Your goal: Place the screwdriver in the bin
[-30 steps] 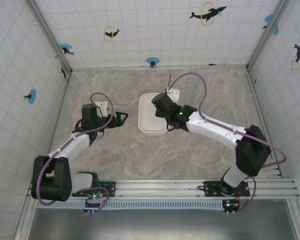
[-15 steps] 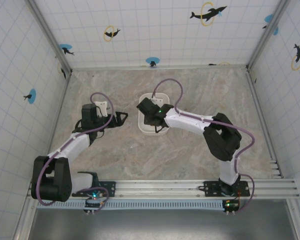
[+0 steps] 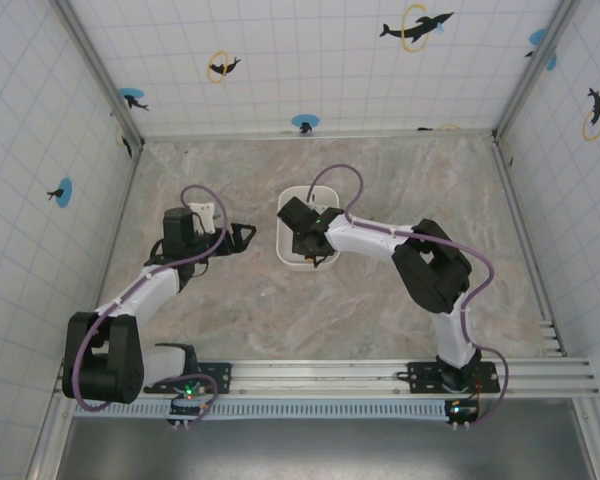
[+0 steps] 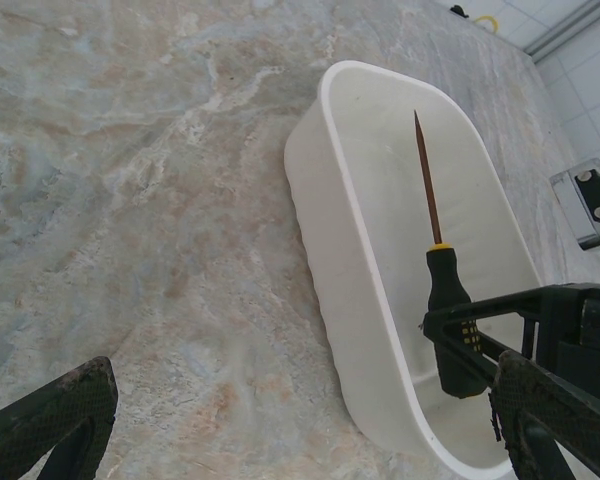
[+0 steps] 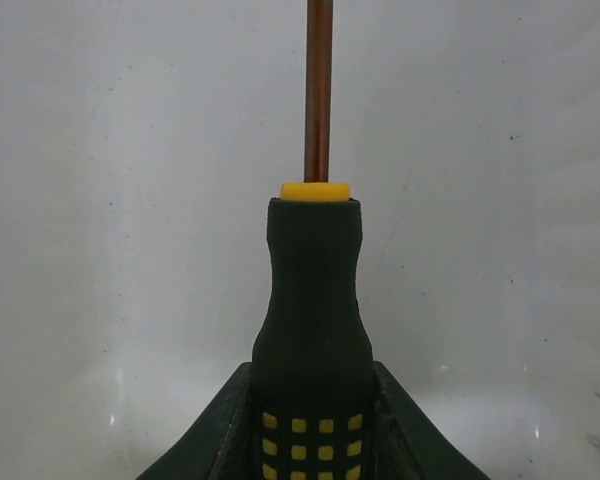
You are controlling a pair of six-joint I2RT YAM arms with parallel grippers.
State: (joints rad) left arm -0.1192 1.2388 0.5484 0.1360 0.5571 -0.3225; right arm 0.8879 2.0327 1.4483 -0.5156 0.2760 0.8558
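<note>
While within the bin (image 4: 315,215), screwdriver (image 4: 446,285): black handle, yellow collar, coppery shaft.

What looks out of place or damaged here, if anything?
Nothing stands out. The bin sits upright and intact on the table. The right gripper is shut on the screwdriver by its handle, holding it inside the bin with the shaft straight along its length. The left gripper is open beside the bin.

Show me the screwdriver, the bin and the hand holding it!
screwdriver (image 4: 448,295), left wrist view, on its black handle.
bin (image 4: 330,255), left wrist view, on its outer wall.
right hand (image 5: 315,425), right wrist view, between its two fingers.
</note>
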